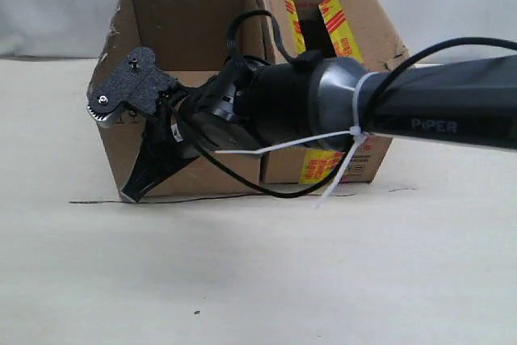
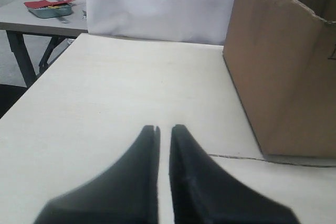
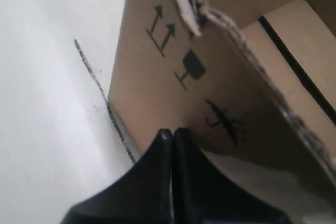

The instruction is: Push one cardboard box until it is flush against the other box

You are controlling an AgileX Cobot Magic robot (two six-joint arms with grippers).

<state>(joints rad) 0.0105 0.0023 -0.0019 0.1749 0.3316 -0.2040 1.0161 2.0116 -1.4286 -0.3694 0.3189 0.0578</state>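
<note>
The cardboard box (image 1: 194, 26), plain brown with a ragged rim, stands on the left; the left wrist view shows its side (image 2: 283, 77). The other box (image 1: 363, 30), with yellow tape printed in red, stands close beside it on the right, and the arm hides the middle part of where they meet. My right gripper (image 1: 129, 194) reaches across, shut, with its tips (image 3: 172, 131) touching the plain box's wall (image 3: 147, 87) low down, below the black handling symbols (image 3: 191, 66). My left gripper (image 2: 164, 128) hovers over bare table beside the plain box, fingers nearly together and holding nothing.
A thin dark line (image 1: 89, 201) runs across the pale tabletop along the plain box's base. A white backdrop (image 2: 157, 3) closes off the far side. Beyond the table's edge stands another table with a red and teal tray (image 2: 50, 8).
</note>
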